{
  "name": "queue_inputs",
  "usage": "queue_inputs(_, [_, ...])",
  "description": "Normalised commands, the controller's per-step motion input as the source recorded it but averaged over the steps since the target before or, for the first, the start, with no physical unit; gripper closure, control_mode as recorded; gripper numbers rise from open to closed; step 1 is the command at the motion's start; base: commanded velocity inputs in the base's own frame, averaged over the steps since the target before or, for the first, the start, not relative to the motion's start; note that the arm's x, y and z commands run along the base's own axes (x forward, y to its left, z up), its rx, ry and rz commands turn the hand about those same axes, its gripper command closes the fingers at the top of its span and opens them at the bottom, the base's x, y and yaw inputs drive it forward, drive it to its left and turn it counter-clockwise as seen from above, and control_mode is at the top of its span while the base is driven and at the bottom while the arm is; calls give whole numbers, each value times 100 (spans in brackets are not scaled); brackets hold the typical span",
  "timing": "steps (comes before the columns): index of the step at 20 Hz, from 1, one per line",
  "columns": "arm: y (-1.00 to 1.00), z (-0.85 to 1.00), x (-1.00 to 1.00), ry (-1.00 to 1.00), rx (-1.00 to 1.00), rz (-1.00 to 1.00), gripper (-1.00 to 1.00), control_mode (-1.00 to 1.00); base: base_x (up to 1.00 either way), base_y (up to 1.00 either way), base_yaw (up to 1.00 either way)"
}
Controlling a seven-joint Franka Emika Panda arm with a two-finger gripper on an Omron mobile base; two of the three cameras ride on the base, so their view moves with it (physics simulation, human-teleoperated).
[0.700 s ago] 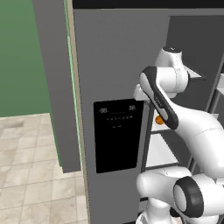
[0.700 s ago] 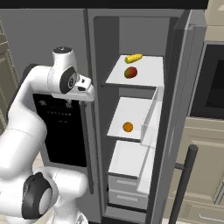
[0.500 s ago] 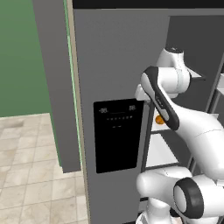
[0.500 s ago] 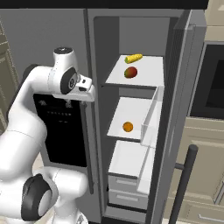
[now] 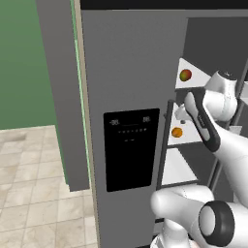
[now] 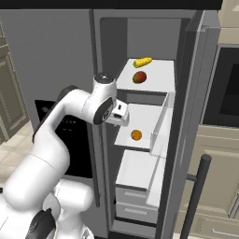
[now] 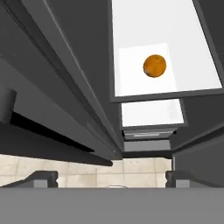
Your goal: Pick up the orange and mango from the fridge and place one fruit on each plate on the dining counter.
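With its fingers (image 7: 111,177) spread wide and empty, the arm reaches toward the orange (image 7: 154,65) on the fridge (image 6: 186,93) shelf, needing to descend next.

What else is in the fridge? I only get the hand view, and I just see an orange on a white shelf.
Observer: One shelf above the orange sits a mango, red and green.
Operator: Is anything next to it?
Observer: Yes, a yellow thing, maybe corn, lies behind the mango on that same shelf.
Operator: Where is the robot's hand?
Observer: The fingers hang at the open front of the fridge, higher than the orange's shelf and to its left in the right base view.
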Motion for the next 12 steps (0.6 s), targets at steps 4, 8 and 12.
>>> queue_inputs(4, [-60, -40, 6, 0, 3, -8, -100, -100, 0, 0, 0])
queue_inputs(8, [-29, -29, 23, 0, 1, 0, -100, -100, 0, 0, 0])
queue_inputs(12, [-20, -35, 25, 2, 0, 0, -100, -100, 0, 0, 0])
